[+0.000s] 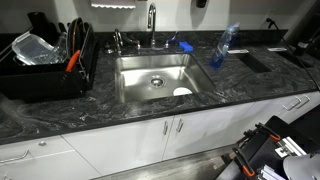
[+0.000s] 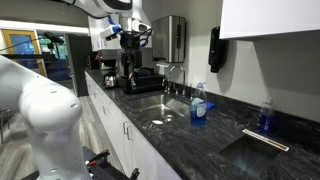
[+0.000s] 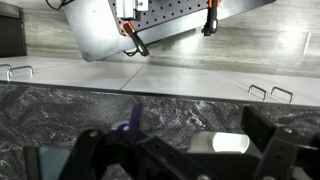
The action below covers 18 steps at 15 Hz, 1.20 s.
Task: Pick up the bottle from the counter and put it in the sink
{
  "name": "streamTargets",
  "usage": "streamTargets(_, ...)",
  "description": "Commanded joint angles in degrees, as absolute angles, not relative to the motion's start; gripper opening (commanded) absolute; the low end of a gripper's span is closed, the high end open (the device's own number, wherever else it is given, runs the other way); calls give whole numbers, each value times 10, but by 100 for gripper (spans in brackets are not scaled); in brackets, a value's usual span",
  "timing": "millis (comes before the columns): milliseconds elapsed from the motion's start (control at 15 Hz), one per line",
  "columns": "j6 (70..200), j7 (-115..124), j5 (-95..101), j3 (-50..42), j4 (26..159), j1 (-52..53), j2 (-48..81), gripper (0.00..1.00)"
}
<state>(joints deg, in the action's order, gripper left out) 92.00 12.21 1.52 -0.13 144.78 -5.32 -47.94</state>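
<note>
The slim translucent blue bottle (image 1: 221, 47) stands on the dark marbled counter (image 1: 230, 85) just beside the sink's far corner, and it shows in both exterior views (image 2: 199, 104). The stainless steel sink (image 1: 140, 75) has a round drain, and a white object (image 1: 182, 92) lies in it. My gripper (image 2: 131, 45) hangs high above the front edge of the counter, well away from the bottle. In the wrist view its dark fingers (image 3: 185, 160) are spread wide with nothing held. A small blue-purple shape (image 3: 130, 120) shows there; I cannot tell what it is.
A black dish rack (image 1: 45, 62) with dishes stands beside the sink. The faucet (image 1: 152, 22) and a small flat blue object (image 1: 184, 46) are behind the basin. A second blue bottle (image 2: 265, 114) stands near a rectangular opening in the counter (image 2: 255, 150). White cabinets (image 1: 150, 140) are below.
</note>
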Motion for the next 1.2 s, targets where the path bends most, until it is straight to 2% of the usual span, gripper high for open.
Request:
streamTargets(0, 1019, 134, 6, -14, 1468, -68, -447, 100)
streamTargets(400, 1204, 141, 8, -35, 1492, -85, -384, 100)
streamTargets(667, 1282, 142, 14, -36, 1477, -92, -318, 100)
streamTargets(1133, 1272, 140, 11, -31, 1486, -89, -340, 100)
